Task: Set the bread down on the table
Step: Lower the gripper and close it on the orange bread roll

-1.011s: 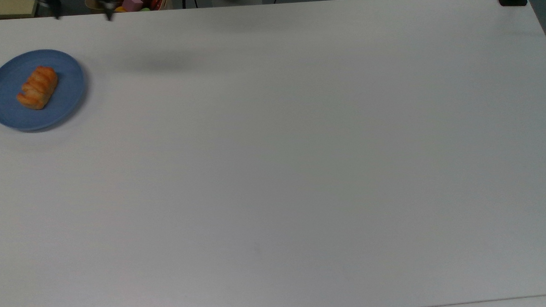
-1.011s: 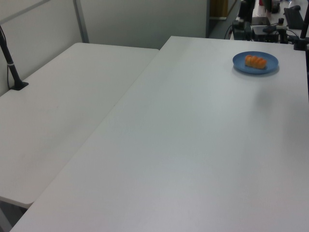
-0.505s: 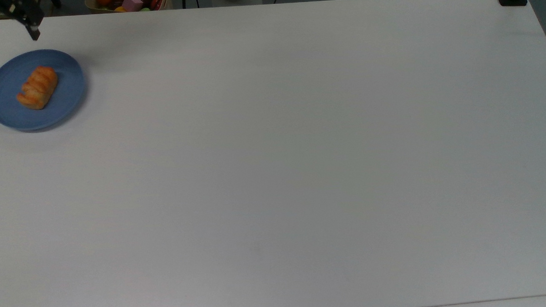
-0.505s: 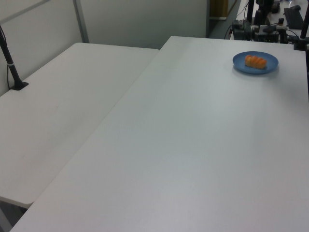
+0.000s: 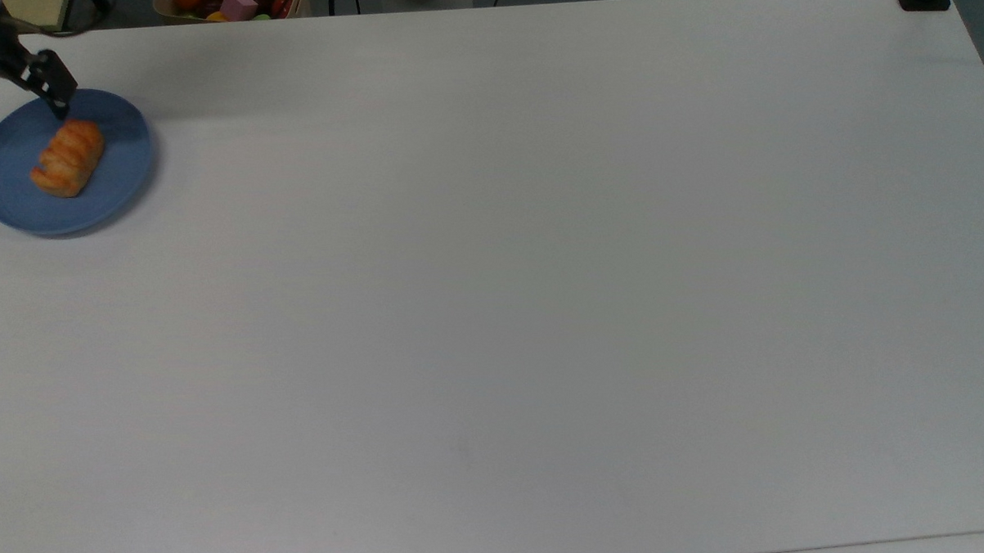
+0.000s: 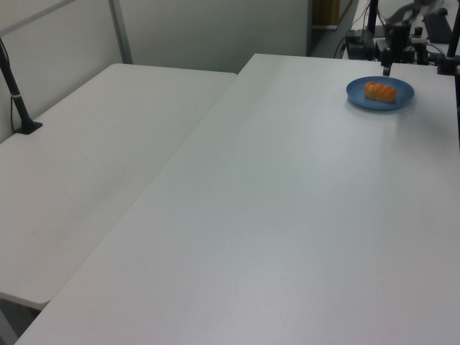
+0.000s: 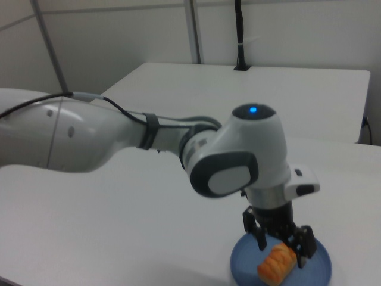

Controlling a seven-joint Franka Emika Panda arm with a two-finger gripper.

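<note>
The robot's black gripper [image 7: 283, 241] had come down in the last moment from the far edge of the big white tabletop [image 5: 493, 309]. It now hung over the round blue plate [image 5: 120, 171]. Its two fingers [image 7: 306, 245] were spread wide with nothing in them, one on each side of the small golden-orange ridged bread [image 7: 277, 263]. The bread lay on the plate, near the top view's left edge. It looked like the grab was about to start, so the bread had not been lifted yet.
</note>
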